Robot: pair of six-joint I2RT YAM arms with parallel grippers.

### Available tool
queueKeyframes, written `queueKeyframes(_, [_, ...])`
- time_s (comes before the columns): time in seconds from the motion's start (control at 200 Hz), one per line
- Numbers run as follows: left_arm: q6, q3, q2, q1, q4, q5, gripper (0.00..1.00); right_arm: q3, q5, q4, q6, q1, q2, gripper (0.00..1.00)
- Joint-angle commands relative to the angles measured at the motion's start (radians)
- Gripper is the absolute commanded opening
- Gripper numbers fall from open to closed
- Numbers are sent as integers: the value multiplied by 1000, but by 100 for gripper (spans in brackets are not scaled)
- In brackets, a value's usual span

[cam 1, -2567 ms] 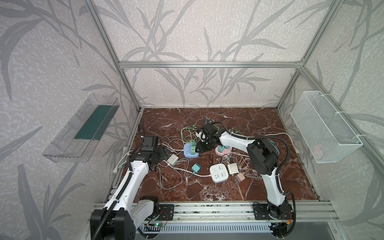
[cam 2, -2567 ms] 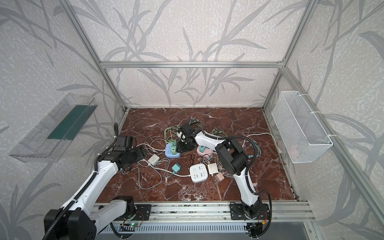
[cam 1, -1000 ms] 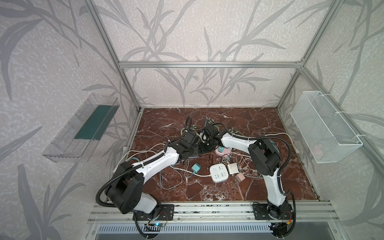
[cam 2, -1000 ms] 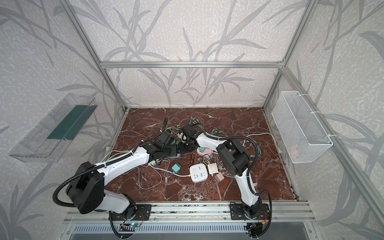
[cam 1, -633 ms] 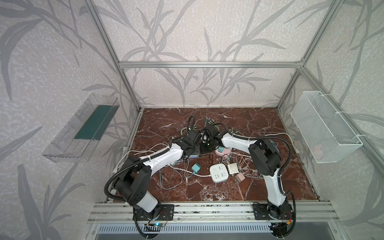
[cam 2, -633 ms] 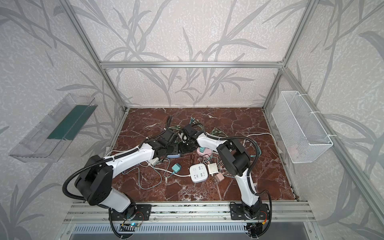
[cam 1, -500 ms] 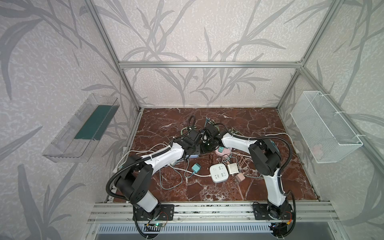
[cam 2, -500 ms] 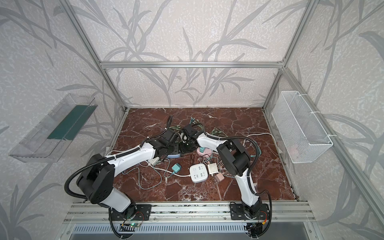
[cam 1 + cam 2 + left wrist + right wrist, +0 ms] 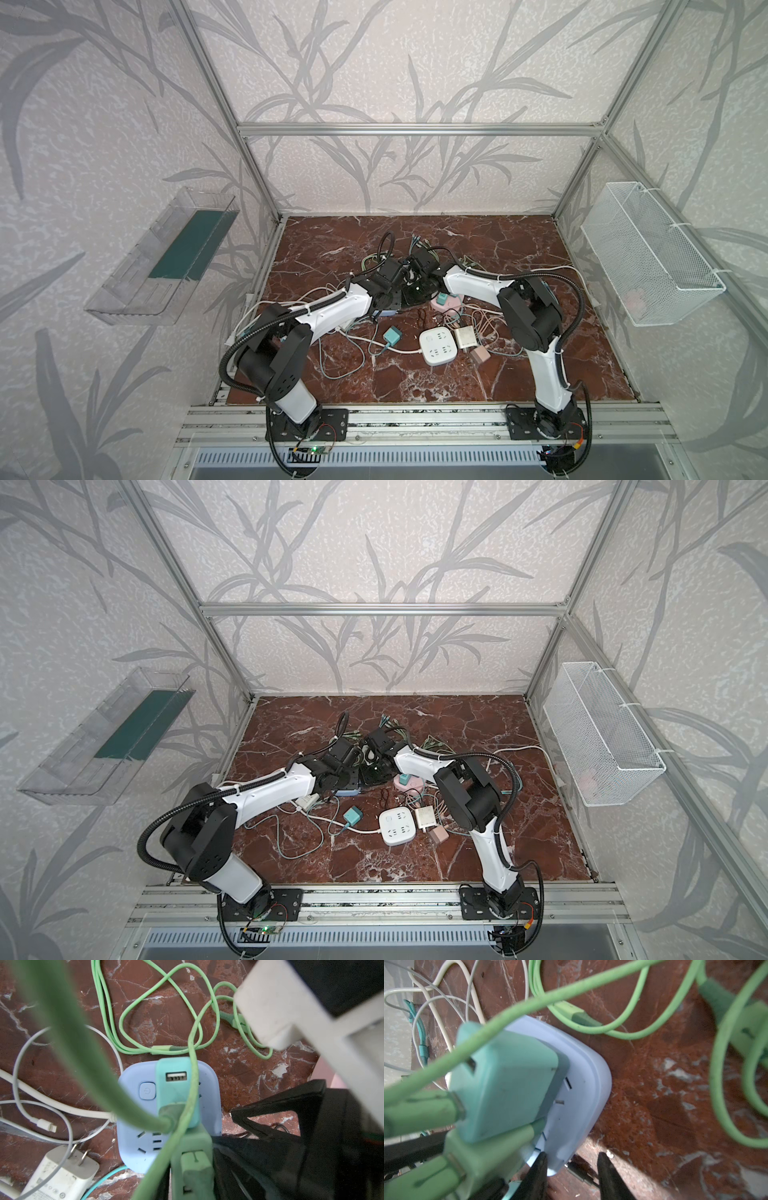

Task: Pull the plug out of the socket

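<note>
the blue socket [image 9: 168, 1113] lies on the marble floor [image 9: 519, 249] near the centre of both top views, with a teal plug [image 9: 176, 1093] seated in its face. the right gripper [image 9: 572, 1169] is part open around the socket's corner at about 3 o'clock. whether the left gripper [image 9: 388, 286], at 9 o'clock, holds anything is unclear.

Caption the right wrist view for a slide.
Right gripper part open around the corner of the blue socket block, teal plug seated.
</note>
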Motion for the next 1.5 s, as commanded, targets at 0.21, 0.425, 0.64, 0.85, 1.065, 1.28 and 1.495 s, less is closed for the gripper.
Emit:
queueKeyframes(0.21, [-5,15,6,5,-38,-31,27,-24,42,-73,-4,-7,19,40])
queueKeyframes(0.425, [0,20,-6,4,-40,-26,23,-24,34,-68,1,-8,26,40])
queueKeyframes(0.64, [-5,19,-20,4,-43,-37,19,-24,23,-60,1,-7,31,39])
queueKeyframes(0.85, [-16,20,-39,5,-53,-61,17,-1,2,-70,-11,-7,48,36])
queueKeyframes(1.065, [-2,20,-71,5,-27,-68,15,29,-8,-78,-14,-6,73,35])
queueKeyframes(1.28, [-3,22,-74,5,-17,-80,14,73,-17,-89,-10,2,105,35])
queueKeyframes(1.495, [-9,14,-86,6,-7,-116,14,96,-10,-99,-8,3,121,35])
